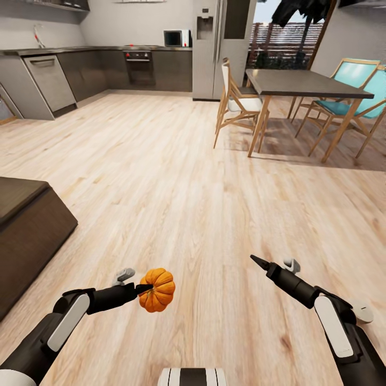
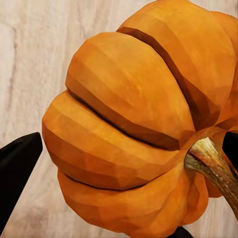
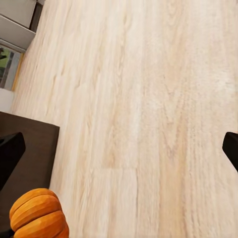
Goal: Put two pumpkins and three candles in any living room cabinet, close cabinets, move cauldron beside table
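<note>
The left gripper (image 1: 143,289) is pinching one pumpkin (image 1: 157,290) in the lower middle of the head view, and it is holding it in the air above the wooden floor (image 1: 177,187). In the left wrist view the pumpkin (image 2: 144,124) is sitting between the two dark fingers (image 2: 17,168), with its stem (image 2: 213,166) lying sideways toward one finger.

I am judging the pumpkin as light and hard, with a smooth ribbed skin that could be slipping if the grip is weak; the round middle seems the best place to hold, not the thin stem.

The right gripper (image 1: 257,261) is carrying nothing; in its wrist view the fingertips (image 3: 10,151) are standing far apart, so it is spread.

A dark brown low unit (image 1: 24,236) is showing at the left edge. In the upper part, a grey kitchen (image 1: 107,67) and a dining table (image 1: 305,83) with chairs (image 1: 236,104) are standing well apart from the robot.
</note>
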Motion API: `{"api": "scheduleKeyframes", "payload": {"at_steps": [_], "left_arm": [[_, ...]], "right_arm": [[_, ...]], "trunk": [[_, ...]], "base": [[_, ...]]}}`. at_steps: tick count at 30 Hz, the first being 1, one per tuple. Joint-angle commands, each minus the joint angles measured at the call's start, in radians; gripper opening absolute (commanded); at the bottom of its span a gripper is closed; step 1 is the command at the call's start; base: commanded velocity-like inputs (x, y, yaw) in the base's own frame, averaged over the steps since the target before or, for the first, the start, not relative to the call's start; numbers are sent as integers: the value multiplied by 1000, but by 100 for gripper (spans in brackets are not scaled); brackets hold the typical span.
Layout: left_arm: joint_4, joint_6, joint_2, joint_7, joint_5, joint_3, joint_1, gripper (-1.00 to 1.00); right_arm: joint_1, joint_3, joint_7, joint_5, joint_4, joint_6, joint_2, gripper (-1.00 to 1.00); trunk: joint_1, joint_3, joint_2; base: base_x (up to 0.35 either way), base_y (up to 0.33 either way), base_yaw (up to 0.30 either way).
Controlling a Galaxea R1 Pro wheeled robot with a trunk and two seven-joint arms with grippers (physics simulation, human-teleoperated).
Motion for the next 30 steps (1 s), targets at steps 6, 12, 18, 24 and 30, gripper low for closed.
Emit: {"api": "scheduleKeyframes", "payload": {"at_steps": [6, 12, 18, 24, 30], "left_arm": [[0, 3, 1, -2, 0, -1, 0, -100], [0, 3, 1, -2, 0, -1, 0, -100], [-1, 3, 1, -2, 0, -1, 0, -100], [-1, 3, 1, -2, 0, -1, 0, -100], [-1, 3, 1, -2, 0, -1, 0, -100]], "right_arm": [[-1, -2, 1, -3, 2, 7, 0, 100], [-1, -2, 2, -3, 2, 7, 0, 100], [-1, -2, 4, -3, 2, 7, 0, 100], [-1, -2, 8, -3, 2, 6, 0, 100], [-1, -2, 10, -3, 2, 6, 0, 100]], "trunk": [[-3, 23, 1], [-6, 49, 3], [-8, 77, 4], [-11, 105, 5], [-14, 133, 7]], "base": [[0, 0, 0], [0, 0, -136], [0, 0, -219], [0, 0, -225], [0, 0, -229]]}}
